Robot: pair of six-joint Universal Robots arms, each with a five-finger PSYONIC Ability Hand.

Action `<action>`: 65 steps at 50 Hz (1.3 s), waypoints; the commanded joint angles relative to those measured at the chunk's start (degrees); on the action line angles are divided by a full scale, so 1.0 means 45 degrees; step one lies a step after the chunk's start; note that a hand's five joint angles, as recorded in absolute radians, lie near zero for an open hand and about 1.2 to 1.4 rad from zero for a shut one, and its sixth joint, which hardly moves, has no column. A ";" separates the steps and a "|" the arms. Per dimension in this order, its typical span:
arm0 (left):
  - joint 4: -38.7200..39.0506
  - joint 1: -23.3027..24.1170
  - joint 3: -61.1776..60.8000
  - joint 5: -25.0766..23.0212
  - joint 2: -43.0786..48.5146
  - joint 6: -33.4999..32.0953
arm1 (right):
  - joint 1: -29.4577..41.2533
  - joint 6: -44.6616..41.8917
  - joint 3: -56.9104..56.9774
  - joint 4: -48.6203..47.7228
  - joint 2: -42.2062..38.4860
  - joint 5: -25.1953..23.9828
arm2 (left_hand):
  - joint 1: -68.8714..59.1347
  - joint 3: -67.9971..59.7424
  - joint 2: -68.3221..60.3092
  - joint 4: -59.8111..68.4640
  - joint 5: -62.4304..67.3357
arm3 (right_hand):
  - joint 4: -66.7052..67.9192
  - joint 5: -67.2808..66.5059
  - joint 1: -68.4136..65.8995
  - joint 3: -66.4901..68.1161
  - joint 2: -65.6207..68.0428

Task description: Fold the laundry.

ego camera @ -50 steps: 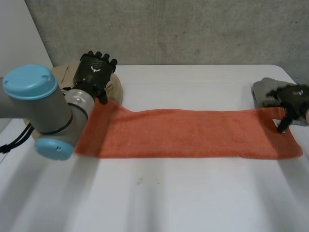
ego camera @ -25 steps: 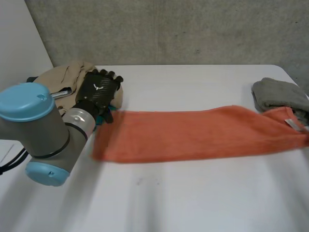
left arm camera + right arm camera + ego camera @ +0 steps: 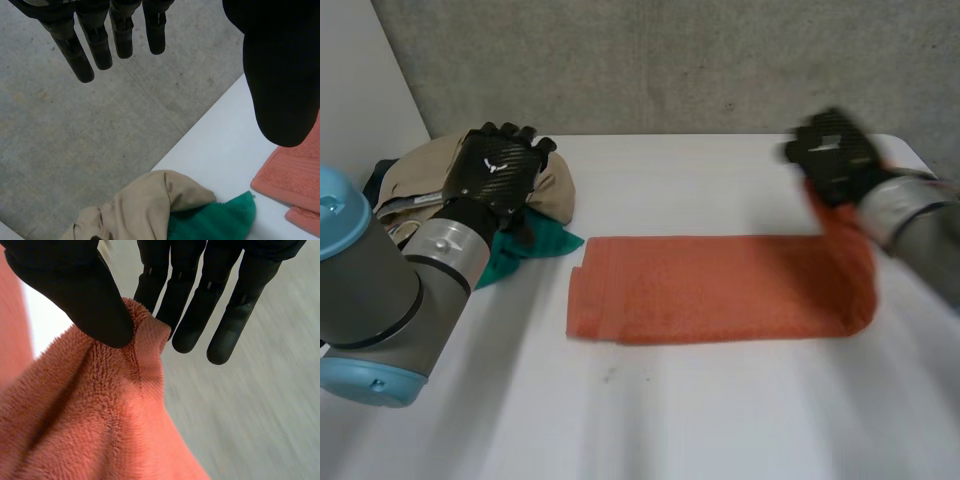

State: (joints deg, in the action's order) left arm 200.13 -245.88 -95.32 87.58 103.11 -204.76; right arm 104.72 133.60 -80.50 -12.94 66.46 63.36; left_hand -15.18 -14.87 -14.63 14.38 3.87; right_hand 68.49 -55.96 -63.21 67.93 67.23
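**Spotter A:** Head view: your right hand (image 3: pixel 835 155) is raised over the far right side of the white table (image 3: pixel 720 420). Its back faces the camera, and the forearm slants in from the right.

**Spotter B:** Your right wrist view settles the grip. The thumb (image 3: pixel 75 295) presses a hemmed edge of the orange towel (image 3: pixel 100 425) against the fingers, so you hold it in a pinch.

**Spotter A:** At its right end the towel climbs from the table up to that hand. The rest of it lies flat across the middle of the table.

**Spotter B:** Your left hand (image 3: pixel 498 170) hovers at the far left, above the beige garment (image 3: pixel 555 190). Its back is toward the camera and its fingers point at the concrete wall (image 3: pixel 670 60).

**Spotter A:** Your left wrist view shows those fingers (image 3: pixel 100 45) straight with the thumb set well apart. Nothing is between them, so the hand is wide and empty.

**Spotter B:** A green cloth (image 3: pixel 535 245) lies tucked against the beige garment. The towel's left end lies just beside it, and you cannot tell whether they touch.
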 commanded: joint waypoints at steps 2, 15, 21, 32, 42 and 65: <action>0.0019 -0.0106 -0.0613 0.0010 -0.0061 0.0034 | 0.4753 -0.0742 0.1052 -0.1381 -0.2793 -0.0525 | 0.0432 0.0361 0.0307 -0.0254 -0.0140 | 0.2558 -0.3120 -0.3731 0.2683 0.2837; 0.0117 -0.0106 -0.0790 0.0011 0.0056 0.0034 | 0.5891 -0.0240 0.1740 -0.1147 -0.3954 0.1189 | 0.0544 0.0474 0.0420 -0.0366 -0.0252 | -1.2997 1.2435 1.1824 -1.2872 -1.2719; 0.0117 -0.0009 -0.0282 0.0030 0.0037 0.0034 | 0.4759 0.3138 0.0684 -0.0056 -0.2252 0.2794 | 0.0544 0.0474 0.0420 -0.0366 -0.0252 | -1.2997 1.2435 1.1824 -1.2872 -1.2719; 0.0117 0.1259 0.0986 -0.0106 0.1909 -0.0025 | 0.1379 0.4825 -0.2167 0.2331 -0.0921 0.2737 | -0.0463 -0.0533 -0.0587 0.0641 0.0755 | -1.2997 1.2435 1.1824 -1.2872 -1.2719; 0.0136 0.2374 0.3271 -0.0126 0.5035 0.0073 | 0.0792 0.3593 -0.4043 0.0456 -0.0843 0.2737 | -0.2073 -0.2143 -0.2197 0.2251 0.2365 | -1.2997 1.2435 1.1824 -1.2872 -1.2719; -0.0370 0.2433 0.6050 0.3719 0.8320 -0.1371 | 0.0792 0.3456 -0.4318 -0.1089 -0.0784 0.3205 | -0.1886 -0.1957 -0.2010 0.2064 0.2178 | -0.7266 0.6703 0.6093 -0.7140 -0.6987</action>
State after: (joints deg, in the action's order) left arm 199.21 -234.92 -64.80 97.85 141.64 -208.08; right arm 108.51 149.62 -101.20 -18.27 64.16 76.90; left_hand -20.57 -20.57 -20.64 20.78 11.05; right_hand 27.12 -17.25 -27.21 27.11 26.86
